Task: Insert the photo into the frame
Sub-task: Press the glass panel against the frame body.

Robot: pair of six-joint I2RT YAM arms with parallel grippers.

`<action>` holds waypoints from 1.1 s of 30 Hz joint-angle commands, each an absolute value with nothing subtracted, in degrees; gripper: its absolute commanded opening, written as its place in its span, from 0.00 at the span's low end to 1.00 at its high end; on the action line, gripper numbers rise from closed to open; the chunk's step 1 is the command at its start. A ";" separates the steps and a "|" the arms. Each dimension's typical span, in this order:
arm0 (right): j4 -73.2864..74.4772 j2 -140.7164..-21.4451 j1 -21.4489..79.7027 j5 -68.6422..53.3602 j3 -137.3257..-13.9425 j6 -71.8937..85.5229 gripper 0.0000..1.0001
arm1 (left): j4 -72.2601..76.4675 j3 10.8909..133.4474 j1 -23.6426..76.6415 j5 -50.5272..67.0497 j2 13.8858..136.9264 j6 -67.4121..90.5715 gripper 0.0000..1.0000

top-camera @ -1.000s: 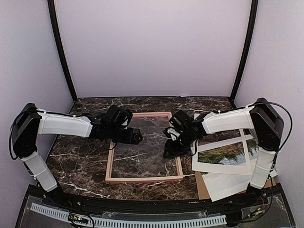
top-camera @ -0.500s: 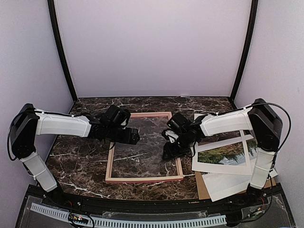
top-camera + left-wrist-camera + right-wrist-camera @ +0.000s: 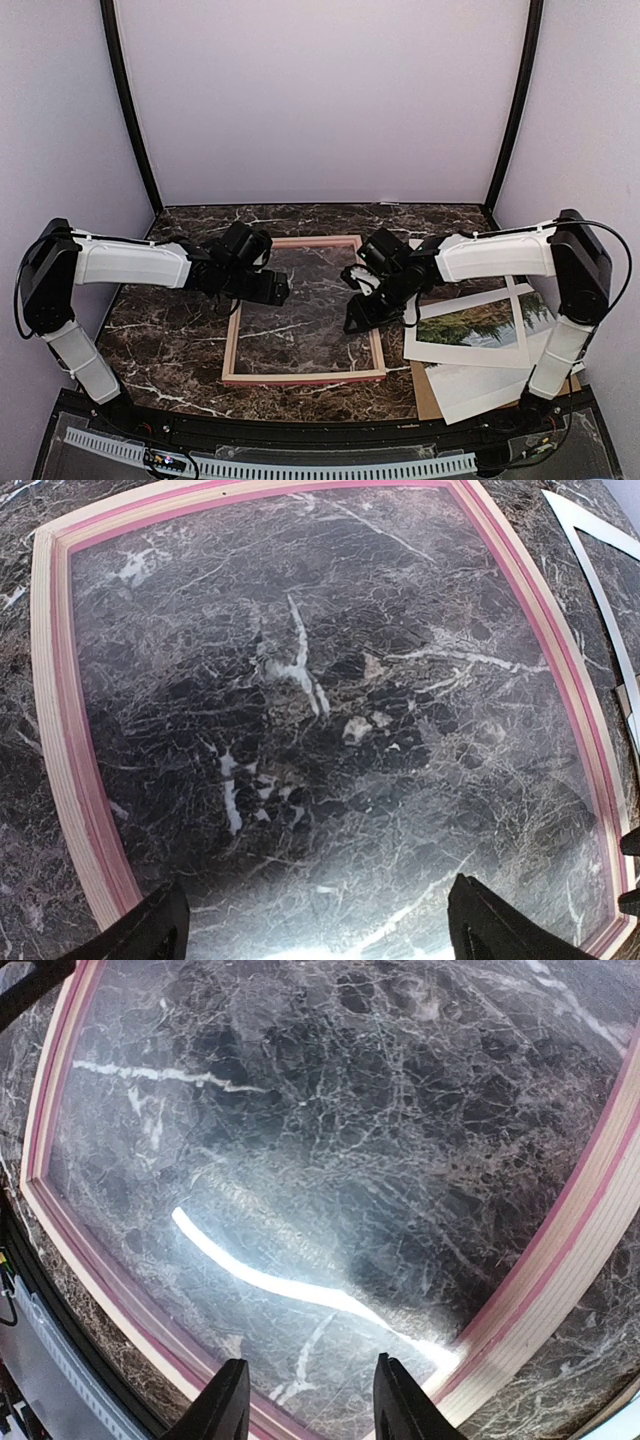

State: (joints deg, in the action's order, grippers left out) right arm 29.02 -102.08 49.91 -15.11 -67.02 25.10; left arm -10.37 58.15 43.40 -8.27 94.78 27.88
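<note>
1. Marble table point(image 3: 160, 340), dark with white lines, under it all.
2. On the left: left gripper point(image 3: 281, 290), jaws wide apart, holding nothing, hanging low over the left side of the frame point(image 3: 300, 377). Could bump the left rail and push the frame crooked if brought lower.
3. In the middle: frame lying flat, bare wood side up, no picture in it yet. Looks to have glass point(image 3: 260, 1160) inside, going by the shine. Could get scratched or cracked by a poke from a finger.
4. Right of the middle: right gripper point(image 3: 358, 318), jaws partway apart, holding nothing, over the right rail. Could hook the rail while swinging away and drag the frame onto the papers.
5. On the right: photo point(image 3: 470, 326), flat on the pile just beside the frame, with a white mat point(image 3: 519, 335) lying across it. Looks thin and bendy, so hard to pick up from flat. Could crease or tear from a hard pinch, slide away from a soft one, or come up with the mat by mistake.
6. Near right corner: brown board point(image 3: 420, 398) under the papers. Could slip and shift the whole pile.
</note>
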 commanded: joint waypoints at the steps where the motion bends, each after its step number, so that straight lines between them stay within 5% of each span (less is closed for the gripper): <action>1: 31.29 -100.34 50.90 -16.18 -64.92 24.00 0.43 | -12.28 59.66 43.60 -9.81 92.19 26.99 0.93; 20: 34.52 -107.39 53.96 -12.65 -67.17 23.04 0.42 | -14.57 59.77 42.12 -11.57 91.17 26.24 0.95; 33: 30.78 -99.60 47.84 -11.34 -68.73 25.46 0.43 | -17.24 57.05 34.84 -8.19 87.50 24.92 0.96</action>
State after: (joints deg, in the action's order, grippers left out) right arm 33.19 -104.09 51.35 -12.95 -67.92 23.92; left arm -14.52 58.63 37.93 -10.00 90.87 26.11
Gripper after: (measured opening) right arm 0.431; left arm 0.960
